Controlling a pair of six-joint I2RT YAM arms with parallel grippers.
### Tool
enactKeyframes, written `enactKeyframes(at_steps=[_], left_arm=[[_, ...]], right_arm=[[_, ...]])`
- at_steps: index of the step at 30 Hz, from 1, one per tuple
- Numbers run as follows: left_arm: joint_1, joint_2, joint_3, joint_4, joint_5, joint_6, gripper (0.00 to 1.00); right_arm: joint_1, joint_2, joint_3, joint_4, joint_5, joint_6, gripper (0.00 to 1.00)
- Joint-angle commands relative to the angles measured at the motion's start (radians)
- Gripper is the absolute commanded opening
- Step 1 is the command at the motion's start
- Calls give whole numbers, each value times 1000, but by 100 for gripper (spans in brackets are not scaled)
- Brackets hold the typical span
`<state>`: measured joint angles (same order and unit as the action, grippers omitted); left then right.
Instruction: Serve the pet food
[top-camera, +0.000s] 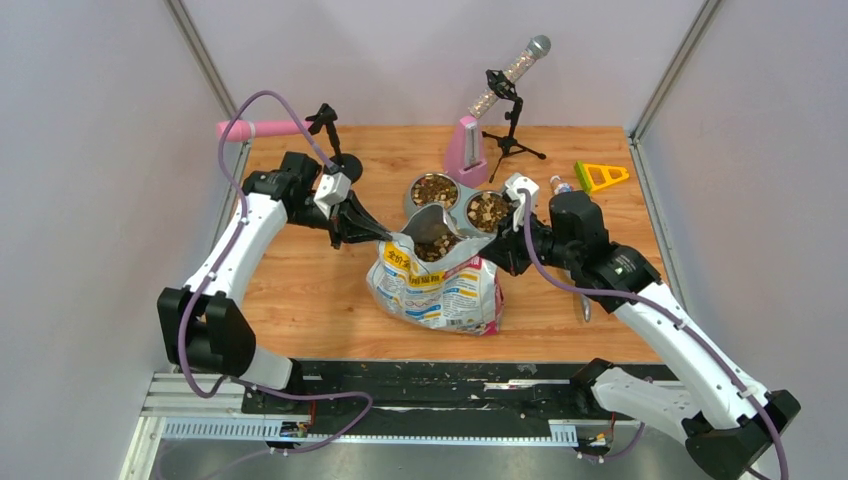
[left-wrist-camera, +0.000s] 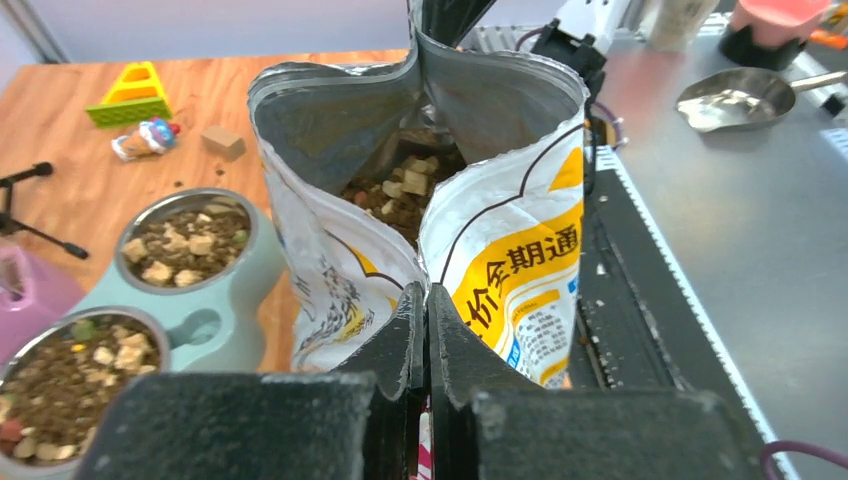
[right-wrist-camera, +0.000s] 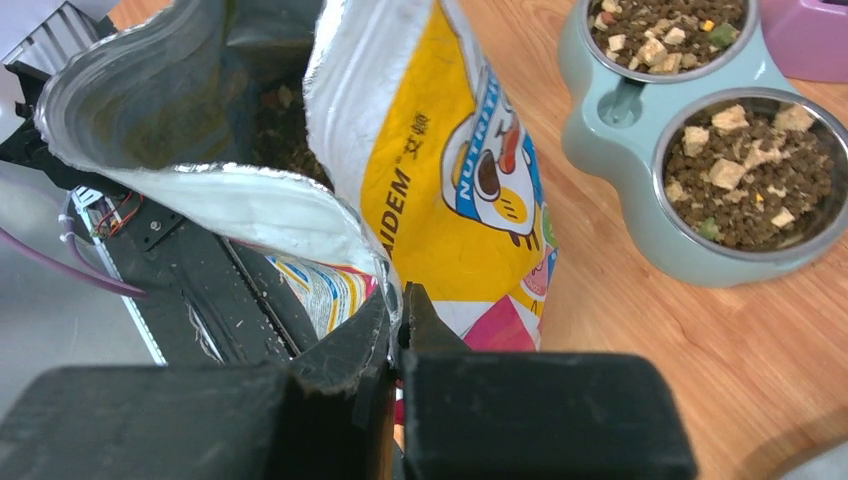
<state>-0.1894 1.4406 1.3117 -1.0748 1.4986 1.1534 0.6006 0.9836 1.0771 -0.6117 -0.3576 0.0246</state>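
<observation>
The printed bag (top-camera: 440, 288) stands mid-table, its mouth held open towards the bowls. My left gripper (top-camera: 385, 238) is shut on the bag's left rim, as the left wrist view (left-wrist-camera: 427, 300) shows. My right gripper (top-camera: 497, 252) is shut on the right rim, as the right wrist view (right-wrist-camera: 398, 305) shows. Pet food (left-wrist-camera: 405, 190), brown kibble with pale cubes, lies inside the bag (left-wrist-camera: 500, 270). More pet food fills both steel bowls (top-camera: 435, 189) (top-camera: 488, 210) of the teal double feeder (top-camera: 459, 207), just behind the bag. The feeder also shows in the left wrist view (left-wrist-camera: 215, 330) and the right wrist view (right-wrist-camera: 610, 110).
A pink base (top-camera: 465, 150) and a kibble-filled tube on a tripod (top-camera: 510, 75) stand behind the feeder. A yellow triangle toy (top-camera: 600, 177) and a small bottle (top-camera: 560, 185) lie at the back right. A pink roller (top-camera: 255, 129) on a black stand is at the back left. A spoon (top-camera: 584, 305) lies right of the bag.
</observation>
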Motion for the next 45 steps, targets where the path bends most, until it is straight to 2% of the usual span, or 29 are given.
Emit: enactKeyframes(at_steps=[1, 4, 9, 11, 14, 17, 22, 28, 29, 31, 33, 35, 39, 41, 45], left_arm=[[-1, 74, 83, -557, 105, 412, 0], [15, 101, 102, -590, 182, 387, 0], [31, 66, 100, -594, 198, 348, 0], [37, 42, 102, -594, 198, 339, 0], [50, 11, 115, -593, 198, 328, 0], [77, 0, 125, -592, 194, 326, 0], [125, 2, 119, -591, 187, 327, 0], [132, 20, 125, -592, 183, 323, 0], [132, 28, 135, -592, 188, 319, 0], [132, 46, 153, -592, 195, 299, 0], [133, 64, 168, -592, 198, 278, 0], [133, 69, 164, -592, 198, 275, 0], [133, 74, 154, -591, 198, 278, 0], [132, 78, 156, -592, 198, 276, 0], [133, 77, 154, -591, 192, 275, 0]], right_arm=[[-22, -120, 40, 238, 133, 61, 0], [-22, -148, 19, 239, 186, 60, 0], [-30, -182, -11, 238, 322, 12, 0], [-34, -196, -37, 245, 354, -68, 0], [-50, -224, -65, 248, 484, -175, 0], [-87, -281, -95, 249, 383, -287, 0], [-105, -338, -101, 251, 179, -312, 0], [-106, -299, -92, 241, 187, -290, 1], [-107, -286, -89, 237, 151, -285, 6], [-106, -259, -90, 220, 23, -298, 25], [-106, -220, -92, 220, -111, -322, 51], [-105, -171, -75, 220, -192, -342, 68], [-104, -62, 9, 205, -274, -369, 76], [-105, -6, 54, 164, -343, -427, 78], [-105, 86, 144, 72, -367, -525, 78]])
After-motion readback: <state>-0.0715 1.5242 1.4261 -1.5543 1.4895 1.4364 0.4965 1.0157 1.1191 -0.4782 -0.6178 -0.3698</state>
